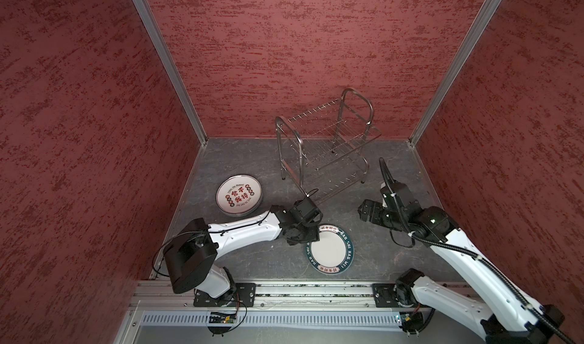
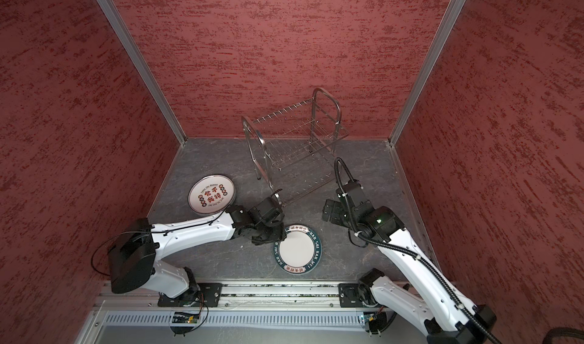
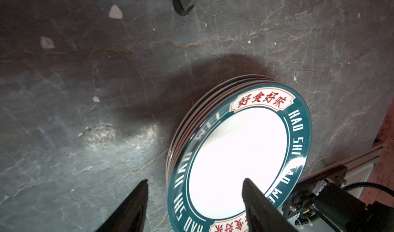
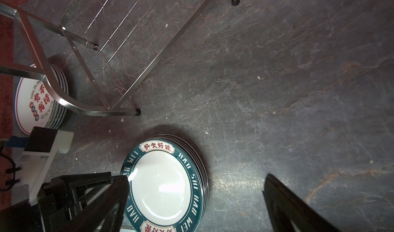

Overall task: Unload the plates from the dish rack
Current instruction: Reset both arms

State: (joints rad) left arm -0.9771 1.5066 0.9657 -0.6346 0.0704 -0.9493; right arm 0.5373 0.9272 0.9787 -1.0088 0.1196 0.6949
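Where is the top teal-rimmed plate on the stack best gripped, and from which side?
Grip its teal rim, one finger above and one under the lip: it lies flat on the stack, so only the edge offers a hold. Likely come low from the right arm's side, over bare table.

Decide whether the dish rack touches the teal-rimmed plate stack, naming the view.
Apart. The right wrist view shows bare table between the nearest foot of the dish rack and the teal-rimmed plate stack.

Open floor (image 1: pixel 339 214) between dish rack (image 1: pixel 328 143), plates (image 1: pixel 330 249)
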